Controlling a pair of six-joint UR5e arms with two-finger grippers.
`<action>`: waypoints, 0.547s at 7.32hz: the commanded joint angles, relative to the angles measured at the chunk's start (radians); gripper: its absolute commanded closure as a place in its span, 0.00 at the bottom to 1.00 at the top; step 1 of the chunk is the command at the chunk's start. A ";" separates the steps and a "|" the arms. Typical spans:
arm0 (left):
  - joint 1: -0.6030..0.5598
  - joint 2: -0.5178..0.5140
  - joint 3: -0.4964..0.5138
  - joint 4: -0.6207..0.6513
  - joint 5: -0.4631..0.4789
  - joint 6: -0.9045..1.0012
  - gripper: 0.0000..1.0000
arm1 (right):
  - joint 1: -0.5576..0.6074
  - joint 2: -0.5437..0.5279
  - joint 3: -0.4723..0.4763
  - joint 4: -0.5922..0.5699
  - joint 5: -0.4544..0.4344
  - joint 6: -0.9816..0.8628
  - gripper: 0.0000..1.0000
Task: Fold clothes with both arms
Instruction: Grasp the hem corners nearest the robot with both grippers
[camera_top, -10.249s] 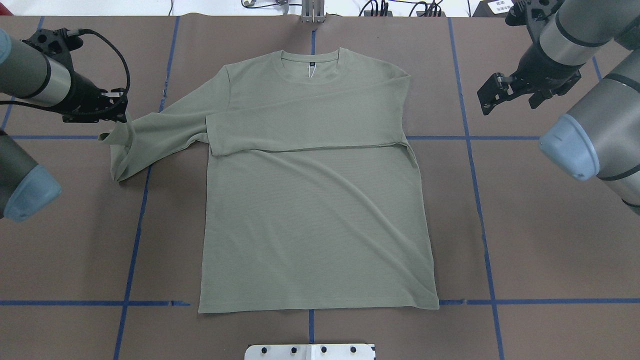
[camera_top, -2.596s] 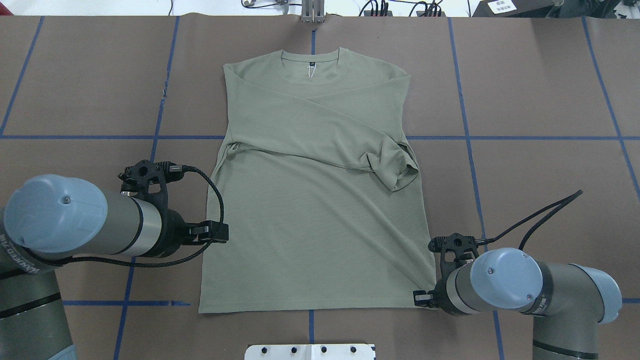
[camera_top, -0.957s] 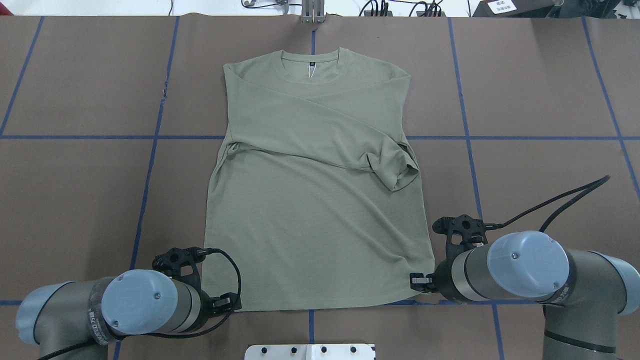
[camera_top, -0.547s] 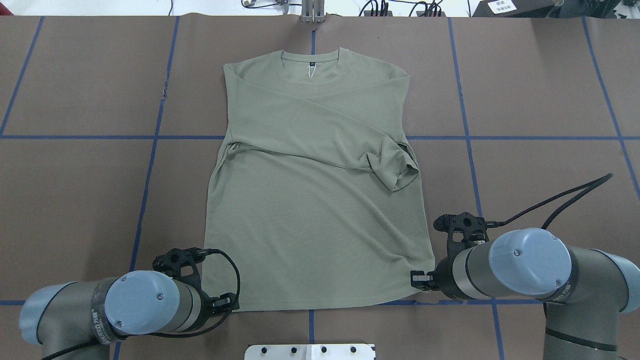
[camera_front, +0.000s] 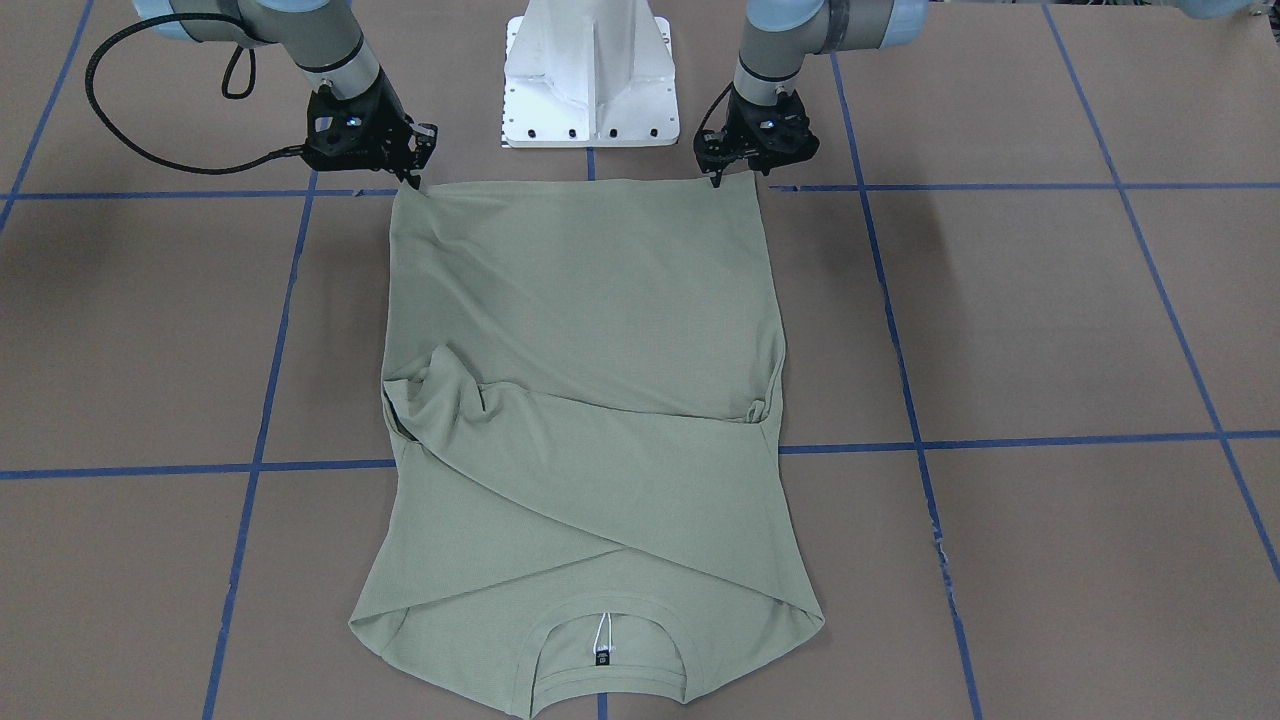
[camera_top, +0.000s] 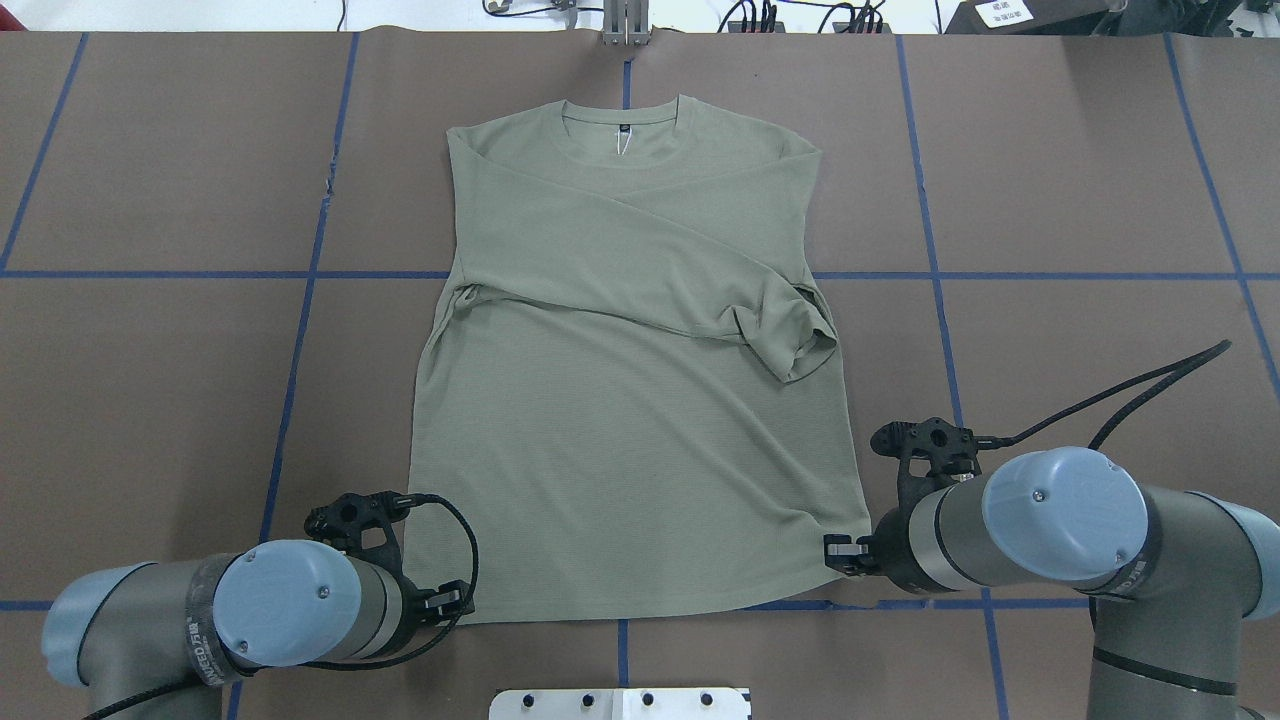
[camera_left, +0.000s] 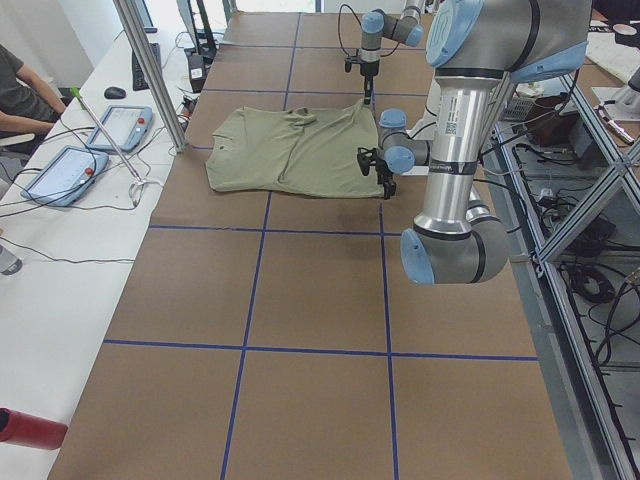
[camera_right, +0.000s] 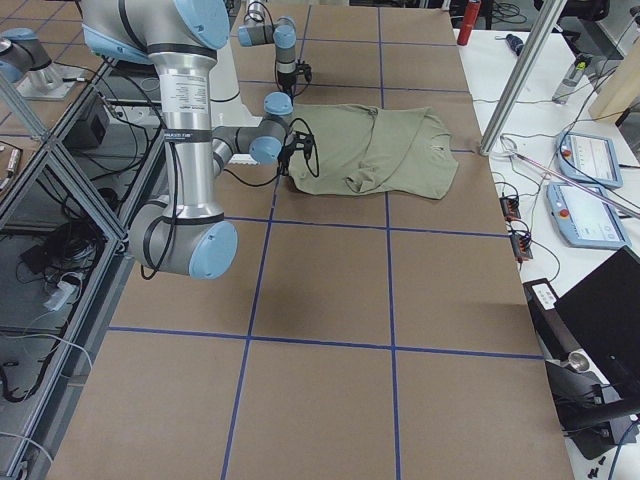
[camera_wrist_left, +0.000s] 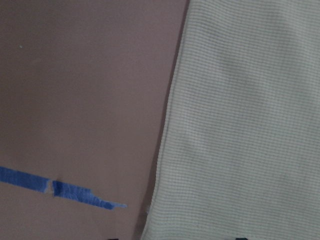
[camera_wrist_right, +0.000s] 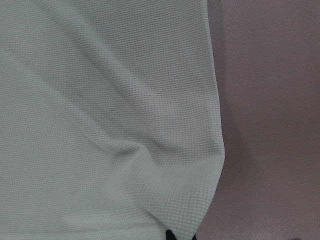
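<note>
The pale sage-green shirt (camera_top: 630, 430) lies flat on the brown table, neck at the far side and both sleeves folded across its chest. My left gripper (camera_top: 455, 603) is at the near left hem corner. In the front view (camera_front: 738, 176) its fingers stand apart astride the corner, so it is open. My right gripper (camera_top: 838, 553) is at the near right hem corner, also seen in the front view (camera_front: 412, 178). It is shut on that corner, which is pulled up with wrinkles around it. The wrist views show shirt cloth (camera_wrist_left: 240, 125) (camera_wrist_right: 100, 100) and bare table.
The white pedestal (camera_front: 590, 70) stands just behind the hem between the two arms. Blue tape lines (camera_top: 300, 275) cross the brown table cover. Touch panels (camera_left: 110, 125) and cables lie on the white bench past the table's far edge.
The left sleeve has been folded across the chest. Both arms came down to the hem corners. In the last second the right gripper drew its corner slightly away from the near edge.
</note>
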 joint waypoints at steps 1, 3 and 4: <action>-0.004 0.000 0.002 0.000 0.006 -0.003 0.26 | 0.004 -0.001 0.000 0.000 0.001 -0.002 1.00; -0.004 0.000 0.002 0.000 0.006 -0.004 0.43 | 0.004 -0.001 0.000 0.000 0.001 -0.002 1.00; -0.004 0.000 0.002 0.000 0.008 -0.003 0.51 | 0.006 -0.002 0.000 0.000 0.001 0.000 1.00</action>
